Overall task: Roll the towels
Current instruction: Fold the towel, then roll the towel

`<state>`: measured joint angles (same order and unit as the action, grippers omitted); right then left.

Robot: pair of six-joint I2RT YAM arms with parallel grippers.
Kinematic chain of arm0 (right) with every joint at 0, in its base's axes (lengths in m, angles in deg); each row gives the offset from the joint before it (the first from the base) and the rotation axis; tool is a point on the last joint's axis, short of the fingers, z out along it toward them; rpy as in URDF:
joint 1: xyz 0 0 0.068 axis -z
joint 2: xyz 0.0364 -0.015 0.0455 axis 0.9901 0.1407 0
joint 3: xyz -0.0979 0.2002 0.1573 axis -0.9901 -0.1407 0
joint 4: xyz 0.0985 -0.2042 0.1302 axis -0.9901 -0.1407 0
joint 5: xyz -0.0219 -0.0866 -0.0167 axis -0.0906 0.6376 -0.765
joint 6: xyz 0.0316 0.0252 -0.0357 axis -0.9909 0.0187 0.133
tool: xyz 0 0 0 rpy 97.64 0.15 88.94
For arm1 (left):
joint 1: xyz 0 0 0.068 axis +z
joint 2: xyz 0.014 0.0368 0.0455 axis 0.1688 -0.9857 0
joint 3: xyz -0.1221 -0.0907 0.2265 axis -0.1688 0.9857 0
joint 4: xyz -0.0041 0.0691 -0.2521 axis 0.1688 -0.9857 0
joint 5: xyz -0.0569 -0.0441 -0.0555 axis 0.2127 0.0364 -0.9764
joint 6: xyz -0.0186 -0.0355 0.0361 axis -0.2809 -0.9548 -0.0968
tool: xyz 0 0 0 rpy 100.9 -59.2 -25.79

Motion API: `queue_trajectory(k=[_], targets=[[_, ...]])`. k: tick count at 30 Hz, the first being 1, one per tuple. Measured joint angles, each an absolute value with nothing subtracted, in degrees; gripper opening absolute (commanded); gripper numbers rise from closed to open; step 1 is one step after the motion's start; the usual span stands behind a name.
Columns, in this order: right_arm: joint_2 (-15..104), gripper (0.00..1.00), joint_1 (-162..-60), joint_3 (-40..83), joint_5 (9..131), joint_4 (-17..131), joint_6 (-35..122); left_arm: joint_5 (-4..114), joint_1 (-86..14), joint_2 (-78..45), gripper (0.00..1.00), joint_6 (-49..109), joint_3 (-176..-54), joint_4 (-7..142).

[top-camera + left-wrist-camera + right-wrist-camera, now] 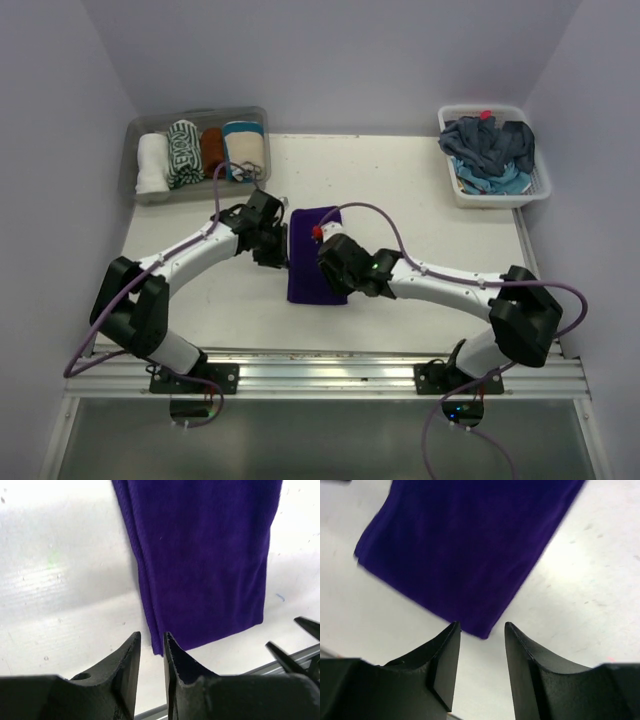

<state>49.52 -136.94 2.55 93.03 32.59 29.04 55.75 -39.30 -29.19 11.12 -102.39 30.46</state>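
A deep purple towel (310, 262) lies folded into a long narrow strip in the middle of the table. My left gripper (272, 242) hangs over its left edge and my right gripper (333, 262) over its right side. In the left wrist view the towel (200, 555) ends just beyond the left gripper (152, 636), whose jaws stand a narrow gap apart with nothing between them. In the right wrist view a corner of the towel (465, 545) lies just past the right gripper (482, 626), which is open wider and empty.
A clear plastic tub (140, 135) at the back left holds several rolled towels (184, 153) side by side. A white lattice basket (540, 185) at the back right holds loose crumpled towels (488, 145). A metal rail (330, 372) runs along the table's near edge.
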Motion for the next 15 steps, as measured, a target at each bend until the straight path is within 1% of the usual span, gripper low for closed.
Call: queue_trajectory(k=[4,11,12,13,15], targets=[[50.2,0.47,-142.3,0.6,93.6,31.8,31.5,55.7,-39.3,-26.7,0.3,11.0,-98.3,29.8],[53.2,0.45,-143.1,-0.6,94.1,32.1,34.4,55.0,-39.3,-26.3,0.31,10.1,-95.0,29.0],[53.5,0.45,-143.1,-0.7,94.1,32.2,34.6,54.2,-39.3,-26.2,0.34,9.5,-94.3,29.6],[53.5,0.45,-143.1,-0.9,94.1,32.4,34.6,53.5,-39.3,-25.8,0.42,9.3,-93.3,30.5],[53.5,0.44,-143.1,-1.4,94.0,33.0,34.6,52.1,-39.4,-25.0,0.51,8.7,-91.5,31.3]])
